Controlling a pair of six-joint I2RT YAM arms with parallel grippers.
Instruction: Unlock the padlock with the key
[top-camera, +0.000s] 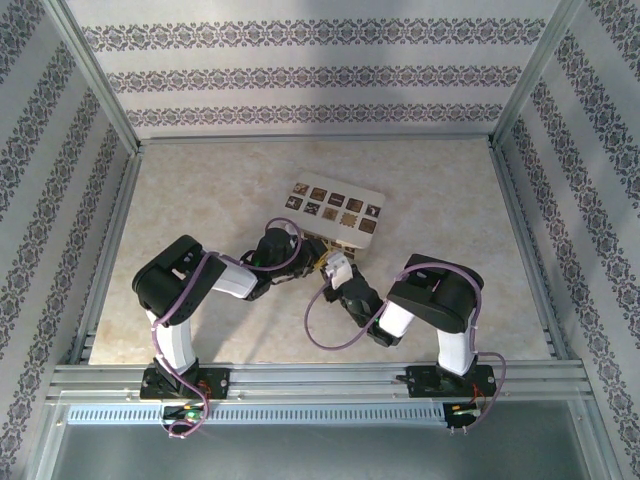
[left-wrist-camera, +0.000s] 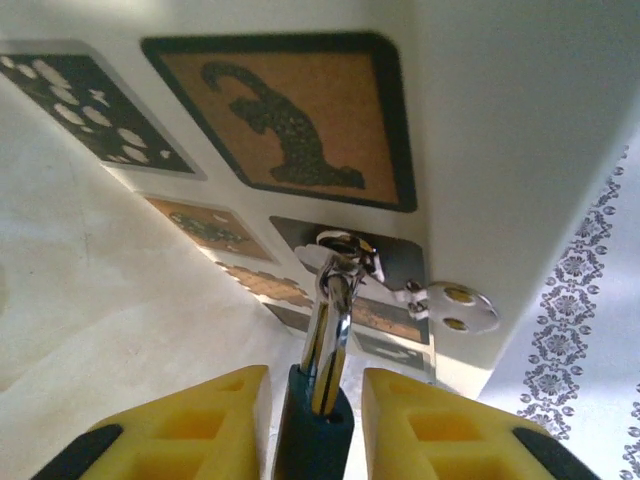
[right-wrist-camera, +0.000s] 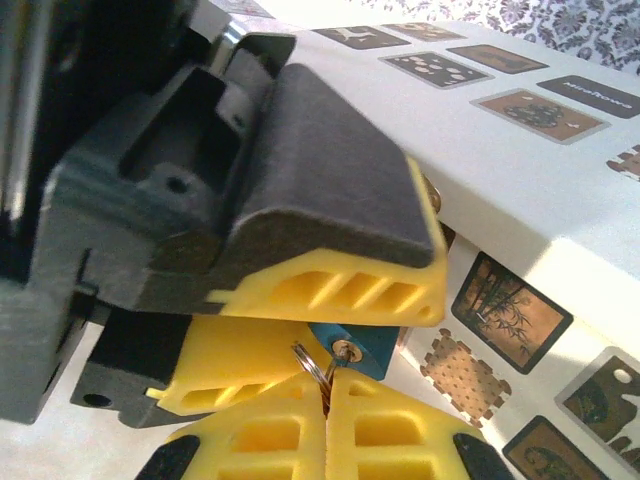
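A small blue padlock (left-wrist-camera: 312, 438) hangs by its silver shackle (left-wrist-camera: 335, 300) from a metal hasp (left-wrist-camera: 455, 306) on a cream box (top-camera: 335, 205) with dark ornamental squares. My left gripper (left-wrist-camera: 316, 385) has its yellow fingers on either side of the blue body and is not shut on it. From the right wrist the same padlock (right-wrist-camera: 370, 345) shows its brass keyhole, with the silver key (right-wrist-camera: 343, 353) in it. My right gripper (right-wrist-camera: 327, 388) is shut on the key just below the keyhole. A key ring (right-wrist-camera: 312, 366) sticks out between its fingers, and the key's head is hidden.
The cream box lies mid-table at a slant, its near edge raised over both grippers. Patterned walls and metal rails (top-camera: 110, 270) enclose the table on three sides. Both arms (top-camera: 185, 275) meet in the middle just in front of the box.
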